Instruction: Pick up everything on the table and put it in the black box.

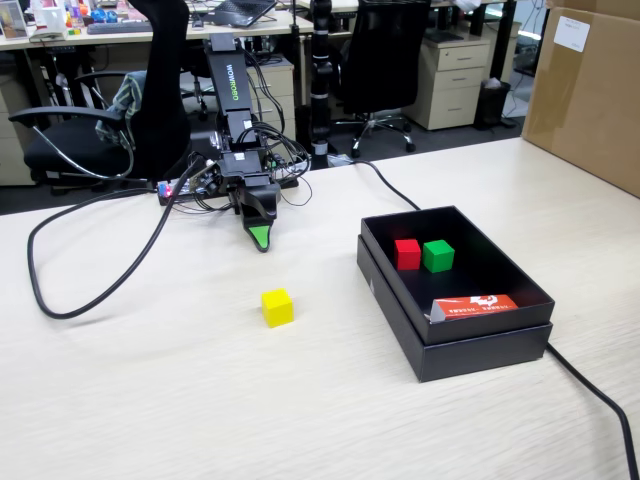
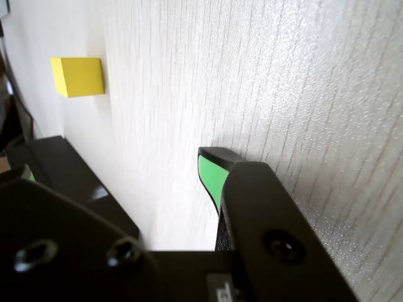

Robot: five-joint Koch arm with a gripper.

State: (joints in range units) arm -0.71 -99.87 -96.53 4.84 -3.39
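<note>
A yellow cube [image 1: 277, 307] lies alone on the pale wooden table, in front of the arm; the wrist view shows it at the upper left [image 2: 77, 77]. The black box [image 1: 480, 355] stands to the right in the fixed view and holds a red cube [image 1: 406, 254], a green cube [image 1: 438, 256] and a small orange carton [image 1: 475, 305]. Its dark edge shows in the wrist view [image 2: 69, 165]. My gripper [image 1: 260, 240] points down just above the table, well behind the yellow cube. In the wrist view my gripper [image 2: 119, 170] is open and empty, with bare table between the green-padded jaws.
A thick black cable [image 1: 90, 290] loops over the table's left part. Another cable [image 1: 600, 395] runs past the box's right side. A large cardboard box [image 1: 590, 90] stands at the far right. Office chairs and desks stand behind the table.
</note>
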